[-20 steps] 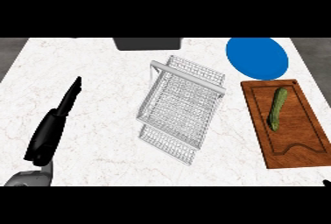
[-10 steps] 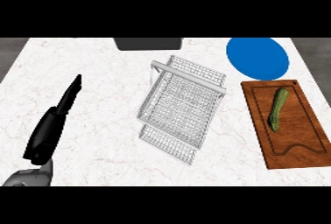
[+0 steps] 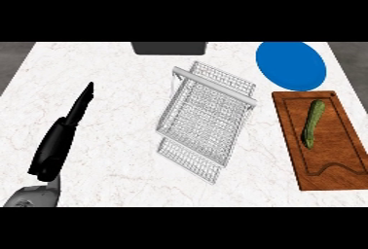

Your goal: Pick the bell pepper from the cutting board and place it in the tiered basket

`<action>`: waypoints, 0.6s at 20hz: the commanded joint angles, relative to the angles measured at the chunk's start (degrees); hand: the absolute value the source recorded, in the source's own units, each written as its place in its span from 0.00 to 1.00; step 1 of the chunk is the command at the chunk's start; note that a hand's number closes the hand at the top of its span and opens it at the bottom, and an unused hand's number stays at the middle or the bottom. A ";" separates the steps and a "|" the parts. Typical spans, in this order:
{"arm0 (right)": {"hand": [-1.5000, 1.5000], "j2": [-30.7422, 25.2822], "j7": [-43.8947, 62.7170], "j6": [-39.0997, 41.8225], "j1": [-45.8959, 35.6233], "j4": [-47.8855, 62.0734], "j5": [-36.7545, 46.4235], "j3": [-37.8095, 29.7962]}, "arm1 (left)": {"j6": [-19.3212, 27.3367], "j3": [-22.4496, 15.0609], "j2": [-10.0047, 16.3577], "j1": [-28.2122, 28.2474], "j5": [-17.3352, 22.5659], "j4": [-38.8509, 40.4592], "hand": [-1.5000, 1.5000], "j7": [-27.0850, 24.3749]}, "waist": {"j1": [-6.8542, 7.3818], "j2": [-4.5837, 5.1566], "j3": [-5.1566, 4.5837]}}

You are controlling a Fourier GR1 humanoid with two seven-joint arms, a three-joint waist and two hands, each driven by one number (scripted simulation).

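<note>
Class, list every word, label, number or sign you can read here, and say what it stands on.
None: no text shows on the cutting board, the long green vegetable, the wire basket, the blue plate, the counter or the left hand.

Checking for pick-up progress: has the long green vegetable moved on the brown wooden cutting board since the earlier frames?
No. The long green vegetable lies where it did, on the far half of the brown wooden cutting board.
</note>
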 commanded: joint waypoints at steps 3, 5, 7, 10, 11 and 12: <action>1.00 -3.73 21.61 1.90 -20.19 -2.66 -5.95 8.07 | -1.55 1.69 0.99 -3.24 1.42 1.61 0.50 0.12 | 1.03 0.12 -0.15; 1.00 -3.59 27.90 1.04 -27.50 1.35 -5.13 13.34 | -0.89 -0.31 0.30 -1.17 -0.54 -0.26 0.50 0.05 | 1.47 0.11 -0.13; 1.00 -2.44 30.85 -0.89 -33.50 4.30 -3.14 17.90 | -0.04 -0.64 -0.71 0.04 -0.98 -0.02 0.50 -0.32 | 1.33 0.08 -0.09; 1.00 -0.37 31.04 -3.30 -39.97 12.14 2.01 24.43 | -0.81 -0.90 -0.94 -0.29 -0.35 -0.04 0.50 -0.88 | 1.56 0.17 -0.07; 1.00 1.00 33.83 -3.08 -44.24 13.55 -1.87 23.26 | -1.48 0.92 -0.09 -2.34 0.97 0.34 0.50 0.81 | 1.42 0.06 -0.11; 1.00 2.01 34.06 -3.61 -45.43 16.43 -0.65 24.28 | -0.47 -1.61 -1.39 0.65 -0.97 -1.74 0.50 0.57 | 1.77 0.01 -0.10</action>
